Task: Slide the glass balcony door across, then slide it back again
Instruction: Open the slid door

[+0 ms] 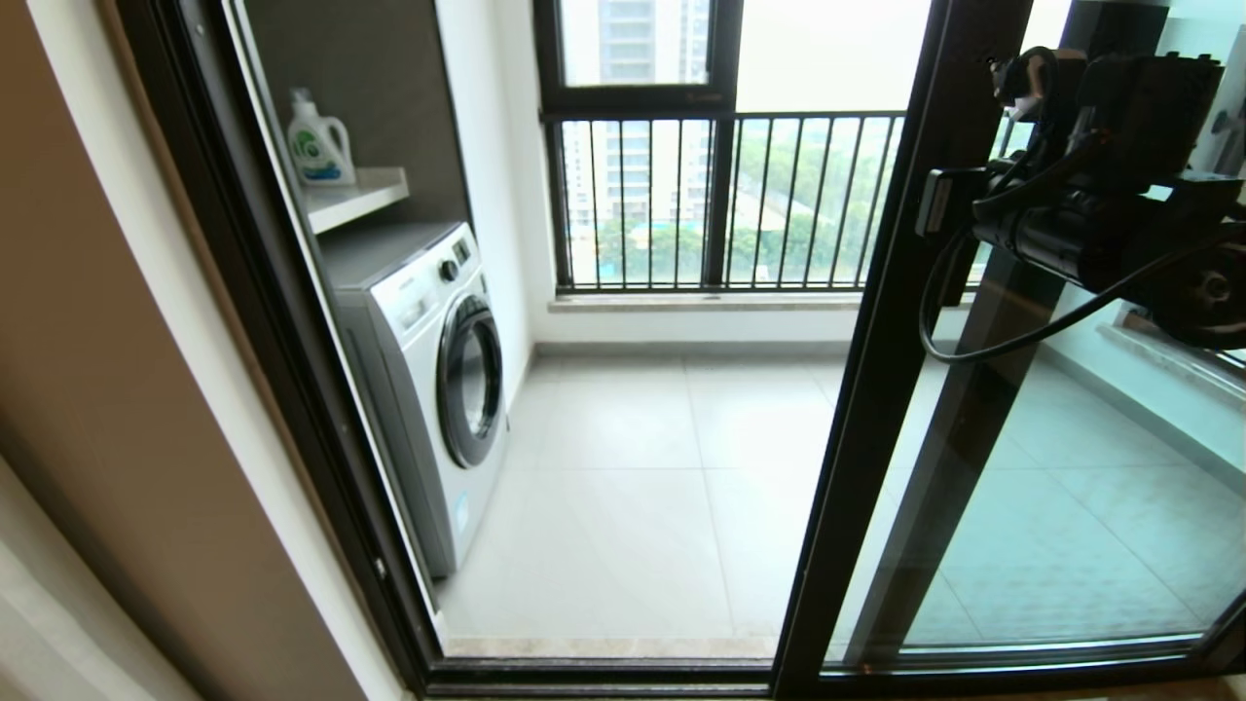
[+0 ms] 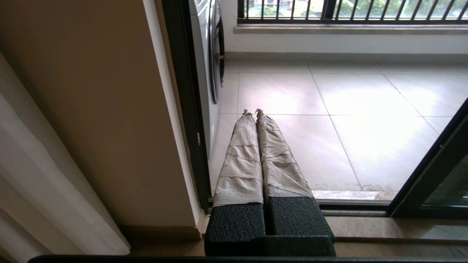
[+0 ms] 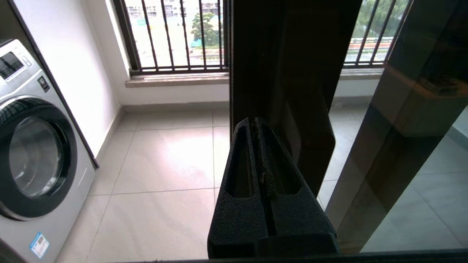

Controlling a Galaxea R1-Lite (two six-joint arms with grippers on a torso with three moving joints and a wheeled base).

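Note:
The glass balcony door (image 1: 881, 389) stands on the right half of the doorway, its black upright running down the middle-right of the head view; the left half is open to the balcony. A small black latch handle (image 1: 939, 200) sits on that upright. My right gripper (image 1: 973, 206) is raised beside the latch. In the right wrist view it (image 3: 253, 122) is shut, with nothing between the fingers, tips against the door's dark upright (image 3: 278, 54). My left gripper (image 2: 253, 112), with tape-wrapped fingers, is shut and hangs low by the left jamb; the door frame (image 2: 431, 171) shows at its far side.
A washing machine (image 1: 433, 389) fills the balcony's left side, with a detergent bottle (image 1: 318, 141) on a shelf above. Barred railing windows (image 1: 720, 204) close the back. A second black-framed glass panel (image 1: 983, 419) lies behind the door. Tiled floor (image 1: 642, 487) lies beyond the threshold track.

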